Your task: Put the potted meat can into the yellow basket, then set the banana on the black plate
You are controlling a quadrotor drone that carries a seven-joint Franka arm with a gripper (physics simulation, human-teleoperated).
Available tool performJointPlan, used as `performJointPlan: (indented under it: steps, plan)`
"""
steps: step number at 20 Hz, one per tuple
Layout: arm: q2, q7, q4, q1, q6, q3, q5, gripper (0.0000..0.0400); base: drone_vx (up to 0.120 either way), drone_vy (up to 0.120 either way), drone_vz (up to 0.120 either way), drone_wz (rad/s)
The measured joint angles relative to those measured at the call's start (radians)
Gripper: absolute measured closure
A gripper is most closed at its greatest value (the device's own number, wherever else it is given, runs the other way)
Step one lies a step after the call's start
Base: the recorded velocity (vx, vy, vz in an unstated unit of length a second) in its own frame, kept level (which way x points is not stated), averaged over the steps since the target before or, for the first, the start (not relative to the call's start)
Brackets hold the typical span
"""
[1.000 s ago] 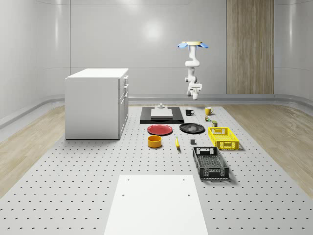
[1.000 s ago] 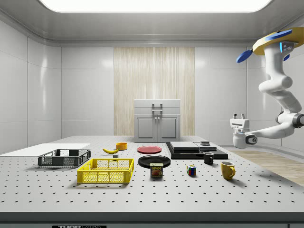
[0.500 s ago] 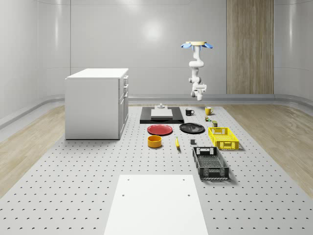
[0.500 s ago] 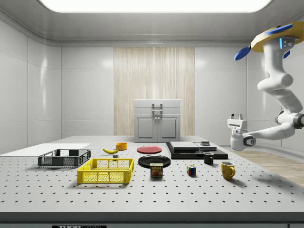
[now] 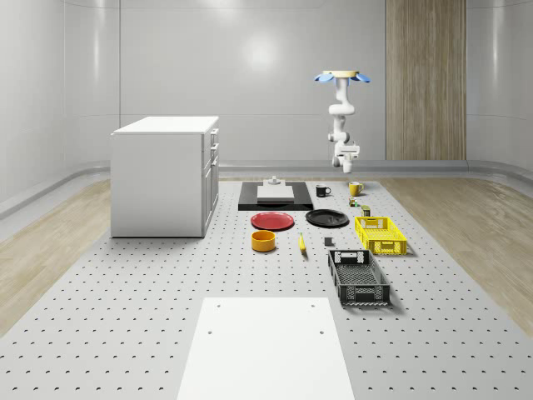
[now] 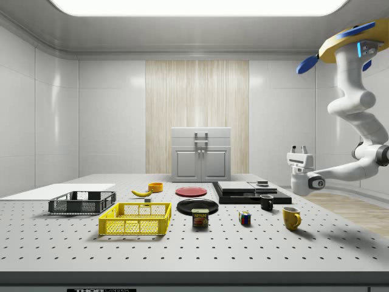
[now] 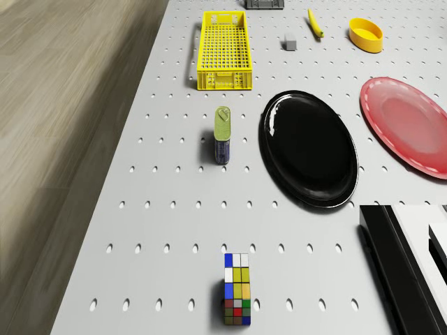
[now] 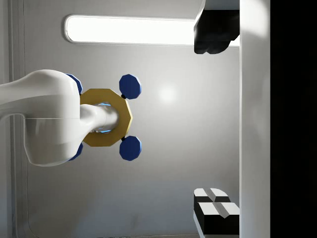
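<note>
One long perforated table (image 5: 125,317) carries everything; a white cabinet (image 5: 162,175) stands on it at the whole-scene view's left. High over the table's far end, at the side view's right, the drone (image 6: 352,45) hovers above the yellow mug (image 6: 291,217); its white arm (image 6: 355,121) bends down and back toward the table; the gripper (image 6: 298,147) hangs in the air above the mug with its fingers pointing upward, spread wide and holding nothing. The yellow basket (image 7: 225,49) sits near the table's edge with nothing in it; the black plate (image 7: 311,150) lies bare beside the red plate (image 7: 408,125). The banana (image 7: 316,23) lies on the table near a yellow bowl (image 7: 366,34), well apart from the black plate; the potted meat can (image 7: 222,135) stands upright on the table between the yellow basket and a colour cube (image 7: 237,289), just beside the black plate.
</note>
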Motion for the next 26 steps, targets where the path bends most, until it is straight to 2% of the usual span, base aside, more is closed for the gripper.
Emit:
performJointPlan:
  steps: [6,13,16,22,26]
  plan:
    - [-0.003,0.003,-0.003,-0.005,0.005,0.015,-0.021,0.0000,0.120,0.020,0.000,0.000]
    - [-0.008,0.012,-0.011,-0.021,0.011,0.068,-0.095,0.0000,0.120,0.109,0.000,0.000]
    - [-0.011,0.022,-0.020,-0.036,0.014,0.117,-0.165,0.0000,0.120,0.000,0.000,0.000]
    - [-0.030,0.066,-0.093,-0.102,0.028,0.320,-0.457,0.0000,0.120,0.000,-0.013,0.000]
    - [-0.067,0.140,-0.255,-0.192,0.046,0.553,-0.820,0.0000,0.120,0.000,-0.120,0.000]
